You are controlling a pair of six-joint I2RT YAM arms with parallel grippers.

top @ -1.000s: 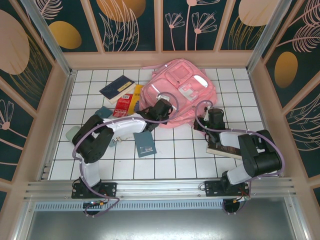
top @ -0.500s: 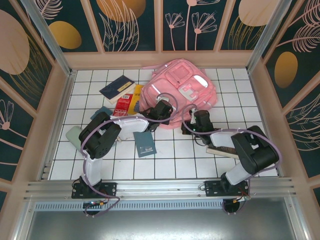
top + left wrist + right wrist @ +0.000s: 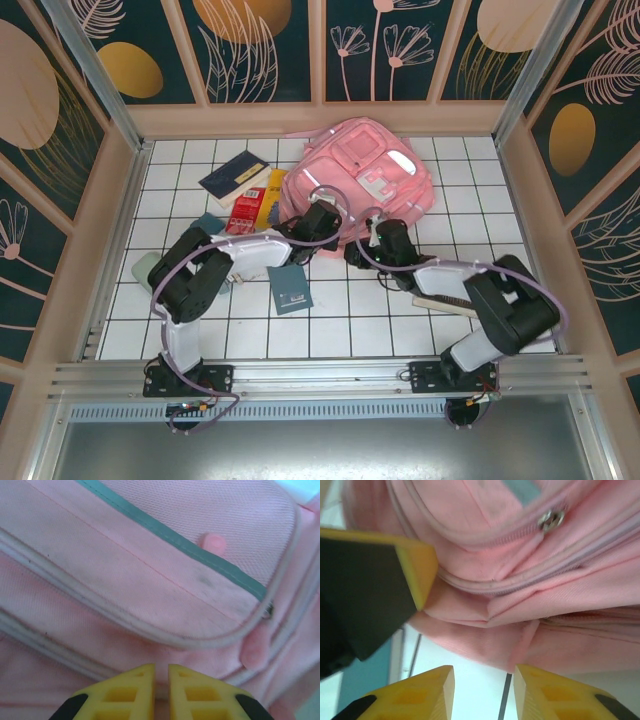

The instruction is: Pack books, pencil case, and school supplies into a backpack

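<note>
Left hand (image 3: pixel 161 685) presses against the pink backpack (image 3: pixel 360 175) below a zip seam, fingers almost together, probably to steady the fabric for opening; whether a fold is nipped cannot be told. Right hand (image 3: pixel 482 692) hangs released at the bag's near edge. Unpacked books (image 3: pixel 233 178) lie on the worktop (image 3: pixel 340 320), left of the bag.

The backpack (image 3: pixel 360 175) fills the far middle of the table (image 3: pixel 345 330); books (image 3: pixel 235 180) crowd its left side. Near middle tiles lie bare; one teal book (image 3: pixel 290 290) intrudes.
</note>
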